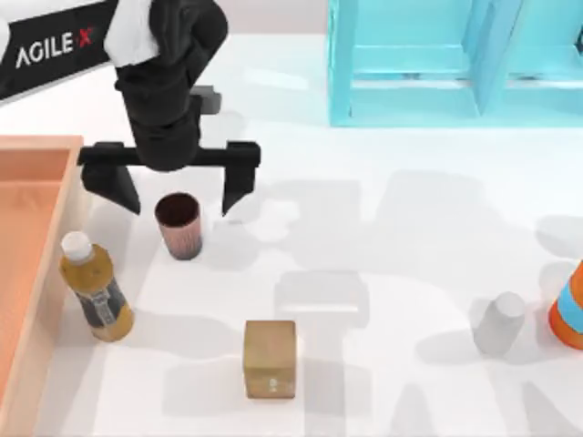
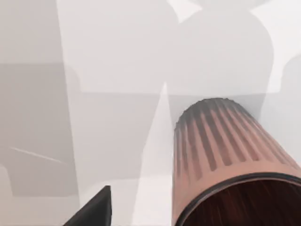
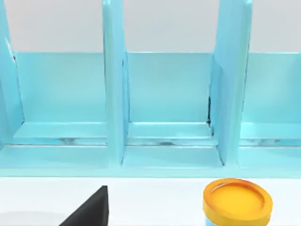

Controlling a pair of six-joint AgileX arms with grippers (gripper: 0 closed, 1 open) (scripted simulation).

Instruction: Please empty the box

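1. While hovering over the table's left half, left gripper (image 1: 180, 187) spread wide, clamped on nothing, just above ribbed brown cup (image 1: 178, 225) standing upright on white table (image 1: 392, 273), interior dark.
2. Box (image 1: 32, 264) at far left edge; visible floor bare.
3. Bottle (image 1: 96, 289) outside, against box rim.
4. Tan cube (image 1: 270, 358) apart.
5. Right gripper fingers: cannot tell.

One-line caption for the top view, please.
Left tool open above a ribbed brown cup standing on the table beside the box, with a bottle leaning at its rim.
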